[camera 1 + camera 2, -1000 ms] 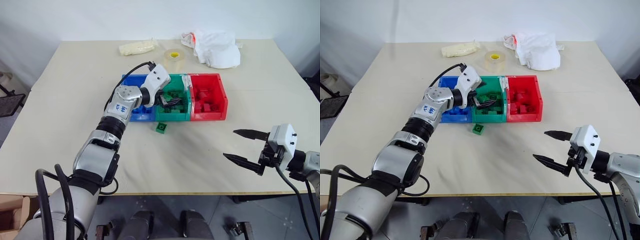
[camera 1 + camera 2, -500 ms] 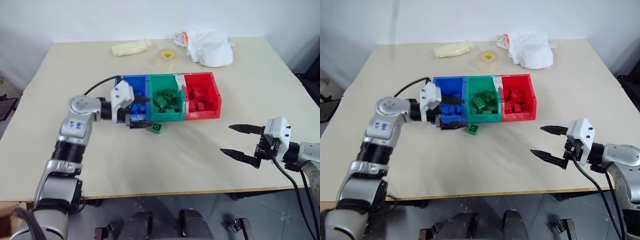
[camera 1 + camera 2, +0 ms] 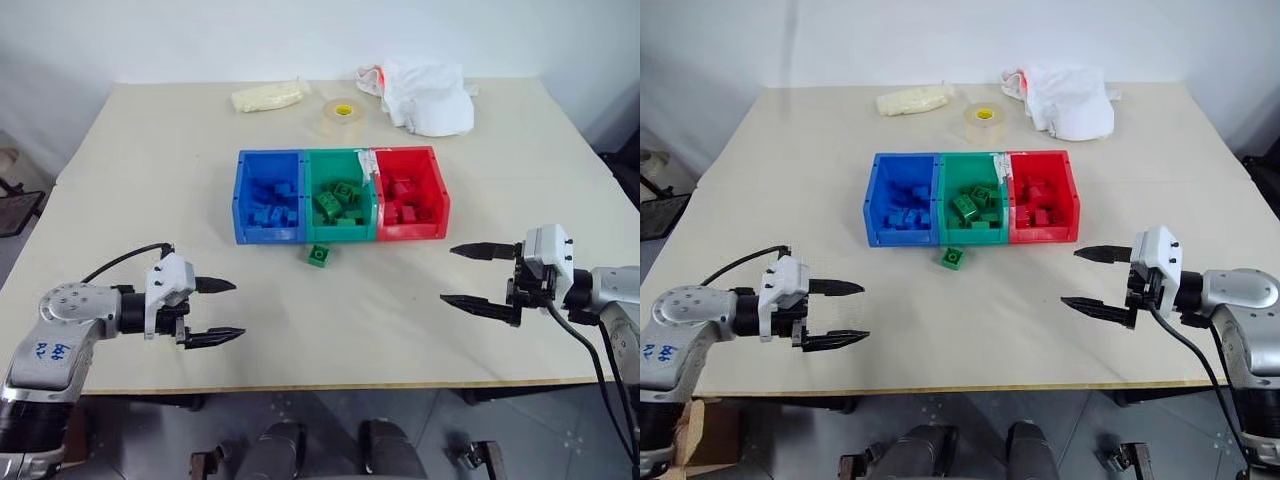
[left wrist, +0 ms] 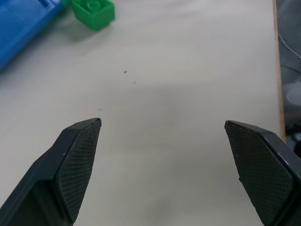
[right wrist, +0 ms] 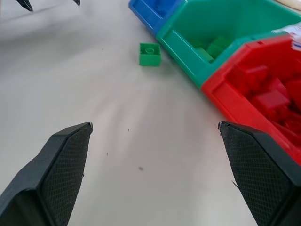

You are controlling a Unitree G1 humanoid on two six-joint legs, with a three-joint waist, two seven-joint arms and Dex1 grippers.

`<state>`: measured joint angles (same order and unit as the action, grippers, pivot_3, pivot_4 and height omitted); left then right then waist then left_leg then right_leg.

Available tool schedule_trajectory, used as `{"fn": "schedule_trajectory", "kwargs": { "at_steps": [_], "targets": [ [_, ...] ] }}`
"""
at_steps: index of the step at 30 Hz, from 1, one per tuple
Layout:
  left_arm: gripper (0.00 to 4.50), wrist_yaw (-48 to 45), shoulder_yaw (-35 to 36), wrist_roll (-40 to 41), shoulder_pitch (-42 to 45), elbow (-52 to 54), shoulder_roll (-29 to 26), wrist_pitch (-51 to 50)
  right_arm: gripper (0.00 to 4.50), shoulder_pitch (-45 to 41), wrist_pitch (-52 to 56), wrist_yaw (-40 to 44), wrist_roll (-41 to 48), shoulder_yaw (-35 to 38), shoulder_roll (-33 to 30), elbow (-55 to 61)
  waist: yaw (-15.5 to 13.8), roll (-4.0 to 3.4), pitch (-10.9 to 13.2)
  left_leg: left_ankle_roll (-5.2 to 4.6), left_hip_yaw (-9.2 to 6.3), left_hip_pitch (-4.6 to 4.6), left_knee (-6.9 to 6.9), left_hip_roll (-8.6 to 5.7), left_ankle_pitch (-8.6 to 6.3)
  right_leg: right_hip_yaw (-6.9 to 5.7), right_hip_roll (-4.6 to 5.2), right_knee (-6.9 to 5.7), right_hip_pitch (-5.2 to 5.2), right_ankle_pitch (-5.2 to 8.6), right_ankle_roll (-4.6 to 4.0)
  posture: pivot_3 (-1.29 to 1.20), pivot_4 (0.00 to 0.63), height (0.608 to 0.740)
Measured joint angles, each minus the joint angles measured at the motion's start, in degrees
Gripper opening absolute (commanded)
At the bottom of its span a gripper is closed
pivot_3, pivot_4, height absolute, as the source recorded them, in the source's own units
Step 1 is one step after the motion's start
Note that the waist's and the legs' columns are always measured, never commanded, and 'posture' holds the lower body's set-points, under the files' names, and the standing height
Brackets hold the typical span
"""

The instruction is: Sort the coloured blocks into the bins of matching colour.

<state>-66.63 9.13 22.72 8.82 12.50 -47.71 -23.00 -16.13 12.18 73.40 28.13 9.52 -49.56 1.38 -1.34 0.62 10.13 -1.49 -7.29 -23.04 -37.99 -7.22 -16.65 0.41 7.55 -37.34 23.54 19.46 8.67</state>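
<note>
The 3 bins sit joined in a row near the middle of the table (image 3: pixel 120 180): the blue bin (image 3: pixel 268 196) on the robot's left, the green bin (image 3: pixel 340 194) between, the red bin (image 3: pixel 409 192) on the right. Each holds bricks of its own colour; in the green one several lie piled at angles (how many I cannot count).

1 small green brick (image 3: pixel 319 256) lies on the bare tabletop just beside the front wall of the green bin, at about 7 o'clock from that bin's middle, apart from the wall and hollow underside up. The left wrist view shows it (image 4: pixel 94 12) next to a corner of the blue bin (image 4: pixel 21 28), well ahead of that gripper's fingers.

The left gripper (image 3: pixel 222 309) hovers over the near-left part of the table, at roughly 8 o'clock from the bins, its 2 black fingers spread wide with nothing between them. The right gripper (image 3: pixel 468 275) hangs at about 4 o'clock from the bins, near the table's front-right edge, jaws likewise gaping and empty, tips pointing toward the table's middle.

Along the far edge, at 12 o'clock from the bins, lie a roll of tape (image 3: pixel 342 113), a pale bag (image 3: pixel 266 96) to its left and a crumpled white cloth (image 3: pixel 428 95) to its right.
</note>
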Motion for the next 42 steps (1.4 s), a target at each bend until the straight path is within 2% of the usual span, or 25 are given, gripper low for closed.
{"fn": "schedule_trajectory", "kwargs": {
  "at_steps": [5, 14, 20, 27, 41, 42],
  "targets": [
    [4.48, 3.14, -1.00, 0.55, 2.95, 0.66, 1.60, -0.86, 4.50, -0.74, -0.76, 0.39, -0.15, -0.23, 0.02, -0.97, -0.11, 0.00, 0.00, -0.01, 0.02, 0.00, 0.00, -0.01, -0.01, -0.06, 0.00, 0.01, 0.00, 0.00, 0.00, 0.00, 0.150, 0.740],
    [4.48, 17.17, -15.20, -6.87, 16.93, -3.20, 16.33, -4.80, 4.50, 0.59, -0.88, -1.02, -0.39, 0.16, 0.14, -0.16, -0.03, 0.01, 0.00, -0.01, 0.10, -0.01, -0.04, -0.02, -0.01, -0.13, -0.06, -0.12, 0.05, 0.00, 0.01, 0.00, 0.150, 0.740],
    [4.48, 22.57, -21.17, -13.48, 23.42, -11.72, 21.80, -4.50, 4.50, 3.27, -0.87, -3.14, -0.33, 1.11, 0.25, 1.92, -0.10, 0.00, 0.00, -0.01, 0.17, -0.01, -0.08, -0.03, -0.01, -0.12, -0.11, -0.14, 0.09, 0.00, 0.01, 0.00, 0.150, 0.740],
    [4.48, 26.74, -23.71, -17.57, 24.74, -13.10, 23.76, -9.31, 4.50, 7.88, -0.80, -5.72, 0.06, 3.01, 0.34, 4.95, -0.08, 0.00, 0.00, -0.02, 0.17, -0.01, -0.08, -0.06, -0.01, -0.10, -0.11, -0.16, 0.10, -0.01, 0.01, 0.00, 0.150, 0.740],
    [4.48, 34.83, -25.03, -21.89, 26.05, -14.39, 30.56, -13.17, 4.50, 7.69, -0.84, -7.17, 0.27, 3.36, 0.34, 5.30, -0.28, 0.01, 0.00, -0.03, 0.17, -0.01, -0.14, -0.10, 0.00, -0.11, -0.12, -0.16, 0.06, -0.01, 0.02, 0.00, 0.150, 0.740],
    [4.30, 35.11, -25.17, -22.08, 26.56, -15.10, 31.03, -13.16, 4.50, 7.50, -0.85, -7.19, 0.26, 3.35, 0.34, 5.29, -0.31, 0.01, 0.00, -0.03, 0.17, -0.01, -0.14, -0.11, 0.00, -0.12, -0.13, -0.16, 0.06, -0.01, 0.02, 0.00, 0.150, 0.740]
  ]
}}
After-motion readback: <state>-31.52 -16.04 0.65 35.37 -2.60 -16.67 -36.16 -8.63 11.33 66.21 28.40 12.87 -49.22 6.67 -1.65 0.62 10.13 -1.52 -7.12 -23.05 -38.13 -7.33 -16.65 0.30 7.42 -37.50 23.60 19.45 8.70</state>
